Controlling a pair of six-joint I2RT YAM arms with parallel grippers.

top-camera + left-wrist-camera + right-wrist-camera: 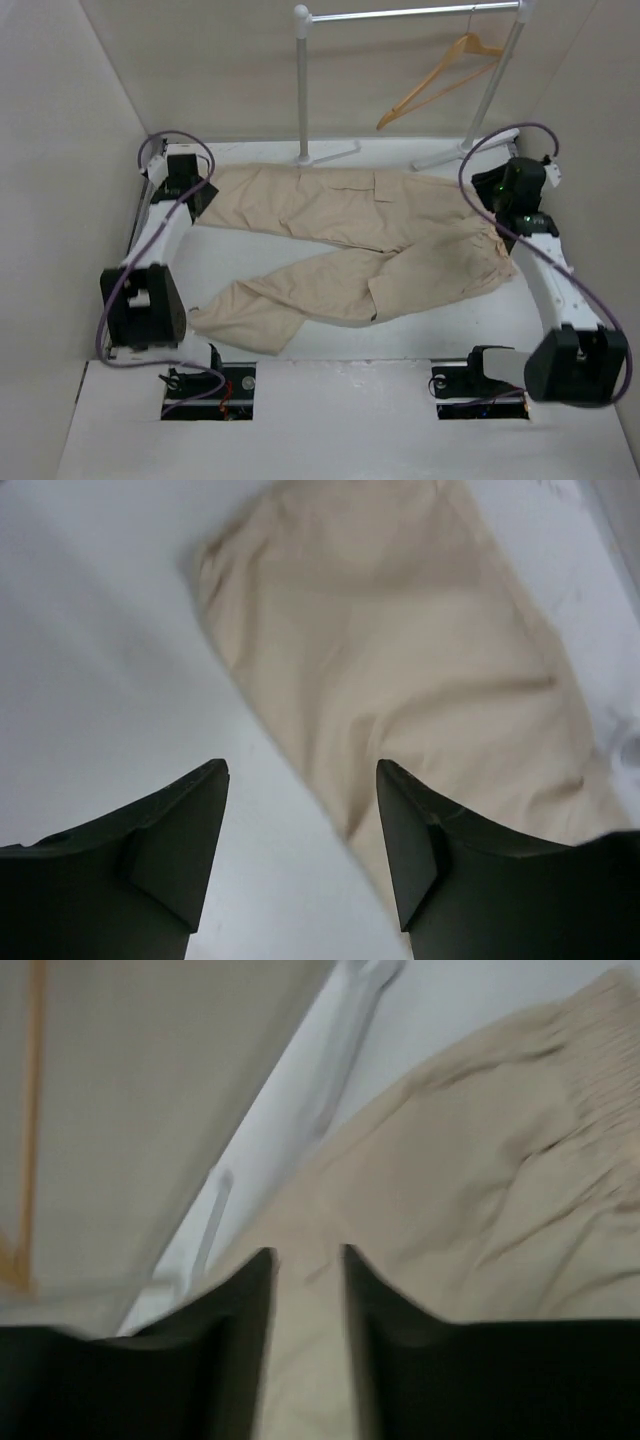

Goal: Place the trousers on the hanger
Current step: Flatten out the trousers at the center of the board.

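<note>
The trousers (350, 240) lie flat on the bench (440, 335), waistband to the right, one leg running far left and the other slanting near left. The hanger (440, 80) hangs tilted on the rack (400, 14) at the far right, well apart. The left gripper (300, 770) is over the far leg near its cuff, jaws open and empty. The right gripper (305, 1252) is over the waistband, jaws slightly parted, holding nothing.

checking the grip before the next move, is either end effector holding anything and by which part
Nothing is held. The left end effector is open above one leg of the trousers. The right end effector is open over the cloth near the waistband.
</note>
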